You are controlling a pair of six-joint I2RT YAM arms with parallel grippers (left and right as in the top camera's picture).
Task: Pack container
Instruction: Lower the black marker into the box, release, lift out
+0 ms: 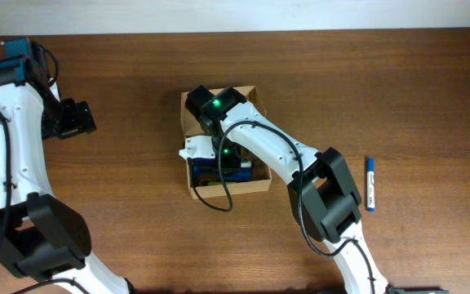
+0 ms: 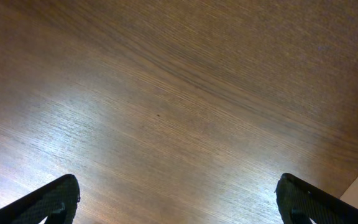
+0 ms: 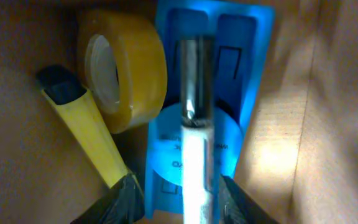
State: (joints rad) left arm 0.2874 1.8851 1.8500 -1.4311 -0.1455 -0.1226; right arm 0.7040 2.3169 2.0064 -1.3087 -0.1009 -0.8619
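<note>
The tan cardboard container (image 1: 256, 98) stands open in the middle of the table. My right gripper (image 1: 217, 160) reaches down into it. In the right wrist view the box wall (image 3: 331, 112) surrounds a roll of clear tape (image 3: 126, 74), a yellow and black tool (image 3: 86, 124) and a blue flat case (image 3: 241, 56). A white pen with a dark cap (image 3: 196, 124) lies on the case between my right gripper's (image 3: 179, 196) jaws; the jaws are open, with a gap on the pen's left. My left gripper (image 2: 179, 202) is open and empty over bare wood, at the far left (image 1: 77, 118).
A blue and white marker (image 1: 370, 184) lies on the table to the right of the box. The right arm crosses over the box and hides part of its inside from above.
</note>
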